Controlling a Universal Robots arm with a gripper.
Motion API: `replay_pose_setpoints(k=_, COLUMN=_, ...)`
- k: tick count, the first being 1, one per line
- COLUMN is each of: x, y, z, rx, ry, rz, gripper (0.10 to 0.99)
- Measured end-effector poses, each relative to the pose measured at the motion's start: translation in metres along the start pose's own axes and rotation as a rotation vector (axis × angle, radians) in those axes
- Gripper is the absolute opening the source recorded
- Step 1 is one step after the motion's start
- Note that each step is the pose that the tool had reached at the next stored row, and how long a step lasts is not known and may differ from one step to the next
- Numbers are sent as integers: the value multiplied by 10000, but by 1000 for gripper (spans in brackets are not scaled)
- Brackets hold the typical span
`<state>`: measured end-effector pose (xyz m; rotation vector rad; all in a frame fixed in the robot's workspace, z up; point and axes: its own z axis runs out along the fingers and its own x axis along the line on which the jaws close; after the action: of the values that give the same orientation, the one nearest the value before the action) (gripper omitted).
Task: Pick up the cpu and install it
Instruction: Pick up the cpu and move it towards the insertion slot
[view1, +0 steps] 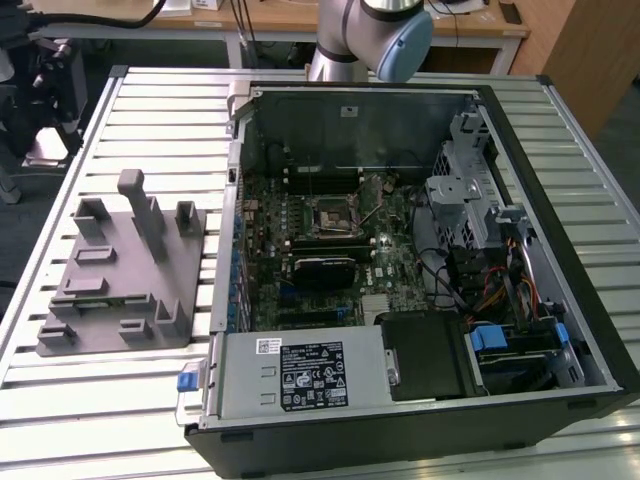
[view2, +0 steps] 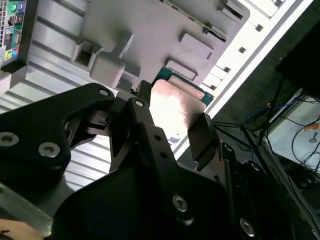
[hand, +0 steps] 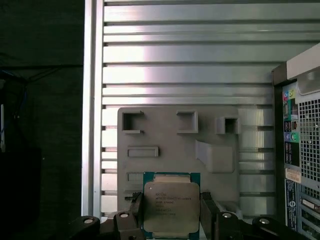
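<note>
A big metal desk (view1: 100, 410) holds an open computer (view1: 400, 445) and a grey tray (view1: 190, 265). In the first wrist view the black hand (hand: 171, 218) pinches the cpu (hand: 171, 200) by two sides, up in the air over the tray.

None of the print resolves into readable words. In the exterior view, a black label (view1: 312, 377) with white marks and a small white sticker (view1: 270, 346) sit on the power supply (view1: 250, 385), lower middle of the frame. In the first wrist view, faint lines of print cross the cpu (hand: 171, 204), and small stickers (hand: 292, 175) stand on the computer case (hand: 300, 70).
</note>
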<state>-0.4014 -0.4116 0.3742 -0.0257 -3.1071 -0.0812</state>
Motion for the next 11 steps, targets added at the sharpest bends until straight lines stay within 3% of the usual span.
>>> replay_pose_setpoints(k=2, x=-86, y=4, z=2, rx=-6, ry=9, rz=0, gripper=541)
replay_pose_setpoints(k=11, x=-183, y=22, z=0, rx=-9, ry=-124, rz=-6, gripper=541)
